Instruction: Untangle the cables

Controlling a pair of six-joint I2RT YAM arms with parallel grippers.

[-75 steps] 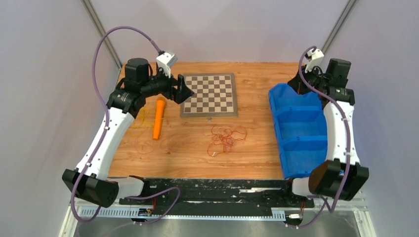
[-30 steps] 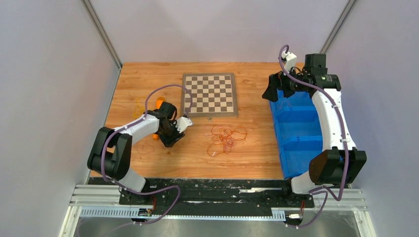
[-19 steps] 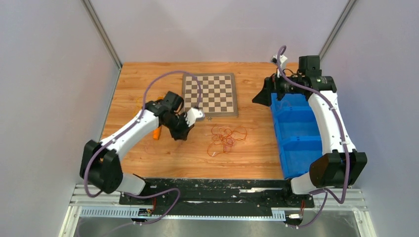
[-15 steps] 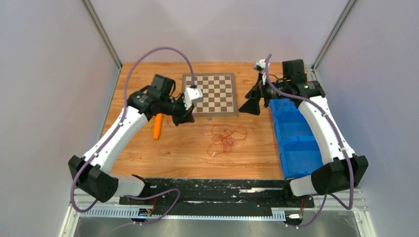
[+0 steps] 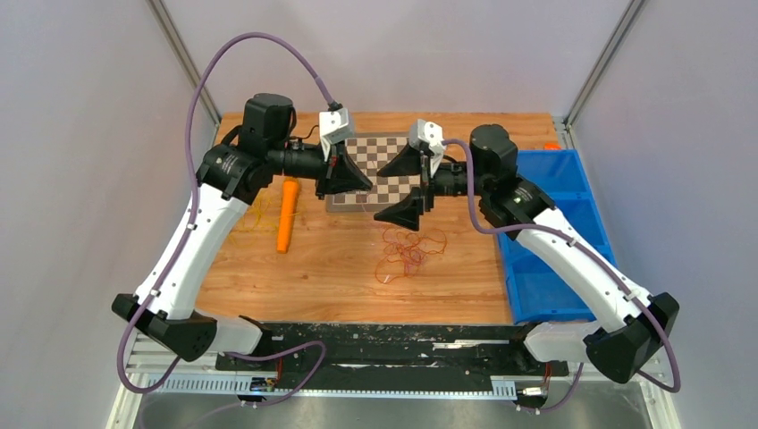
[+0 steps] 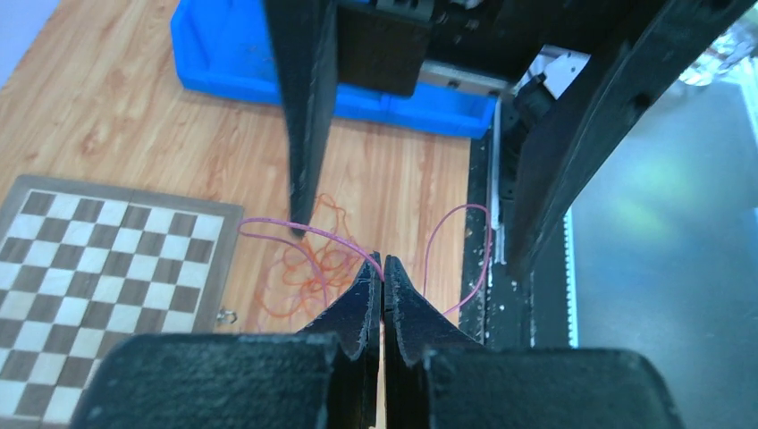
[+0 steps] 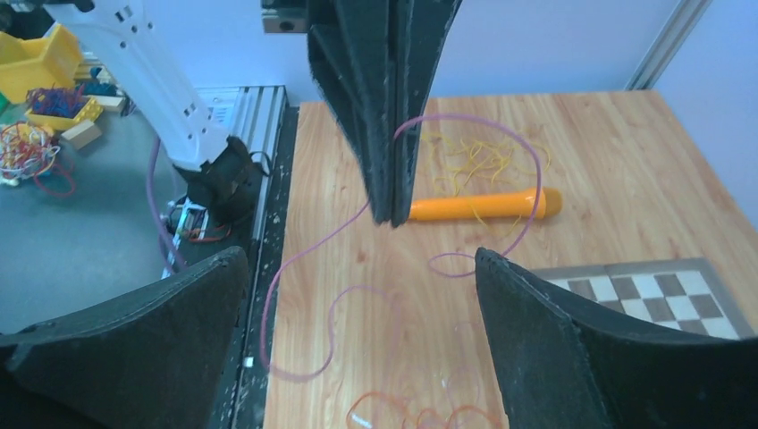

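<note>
Clenching a thin purple cable (image 6: 304,230), the left jaws are dangling it clear of the reddish tangle (image 5: 407,250) on the bench (image 5: 465,259), seemingly so the released right jaws can grasp it.

light: bright, even | shadows: faint, soft | blur: close parts in wrist views

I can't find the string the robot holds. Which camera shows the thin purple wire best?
Right wrist: the thin purple wire hangs in long loops from the shut left gripper. Left wrist shows only short arcs by the fingertips. Top view: too thin to see.
</note>
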